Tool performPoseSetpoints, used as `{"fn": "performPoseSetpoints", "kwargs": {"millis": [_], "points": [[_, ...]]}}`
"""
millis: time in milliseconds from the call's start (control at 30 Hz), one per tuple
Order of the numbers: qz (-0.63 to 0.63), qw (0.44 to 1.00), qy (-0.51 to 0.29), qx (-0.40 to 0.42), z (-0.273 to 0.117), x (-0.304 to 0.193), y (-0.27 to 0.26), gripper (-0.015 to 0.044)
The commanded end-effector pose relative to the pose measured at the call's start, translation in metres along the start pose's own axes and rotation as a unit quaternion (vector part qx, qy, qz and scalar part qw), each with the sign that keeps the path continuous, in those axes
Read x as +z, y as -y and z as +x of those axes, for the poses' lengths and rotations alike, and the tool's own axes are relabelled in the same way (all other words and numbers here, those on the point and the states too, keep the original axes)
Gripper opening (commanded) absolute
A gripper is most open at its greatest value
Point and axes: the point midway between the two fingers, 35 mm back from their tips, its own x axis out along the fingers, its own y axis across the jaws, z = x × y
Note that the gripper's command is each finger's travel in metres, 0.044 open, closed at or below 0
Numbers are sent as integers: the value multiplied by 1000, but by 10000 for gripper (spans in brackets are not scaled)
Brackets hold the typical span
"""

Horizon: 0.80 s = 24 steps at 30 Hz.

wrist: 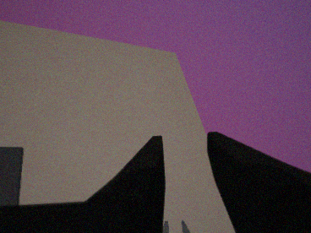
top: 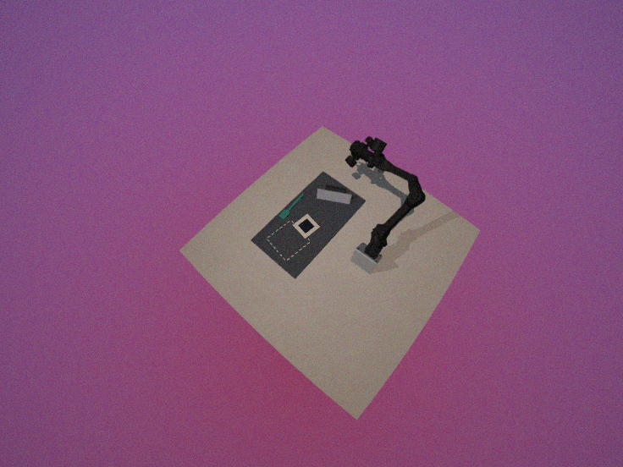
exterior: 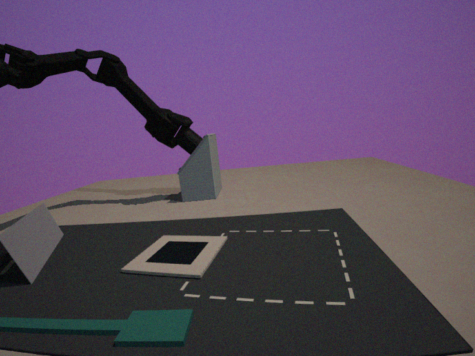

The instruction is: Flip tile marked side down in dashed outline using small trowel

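The teal trowel [top: 284,214] [exterior: 157,327] lies flat on the dark mat [top: 333,215] [exterior: 383,306], its handle pointing away from the dashed outline [top: 286,259] [exterior: 304,302]. The cream tile [top: 306,226] [exterior: 176,253] lies flat with its dark square mark up. It is mostly outside the outline and overlaps one corner. My gripper [top: 355,149] [wrist: 184,143] is partly open, with nothing between its fingers. It is above the table, beyond the mat's far end and well away from trowel and tile. In the exterior view the gripper is out of frame.
A pale slanted block [top: 333,195] [exterior: 36,241] stands on the mat near its far end, between gripper and tile. The arm's grey base [top: 366,259] [exterior: 199,176] stands beside the mat. A table corner [wrist: 169,59] shows in the wrist view.
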Motion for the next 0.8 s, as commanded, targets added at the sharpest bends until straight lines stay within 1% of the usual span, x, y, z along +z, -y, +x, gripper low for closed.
{"fn": "performPoseSetpoints", "kwargs": {"millis": [0,367,767], "points": [[-7,998,-45,45,12,-14,-22,100],[-48,969,-179,165,22,-58,-75,100],[-116,901,-315,276,9,-106,-115,100]]}}
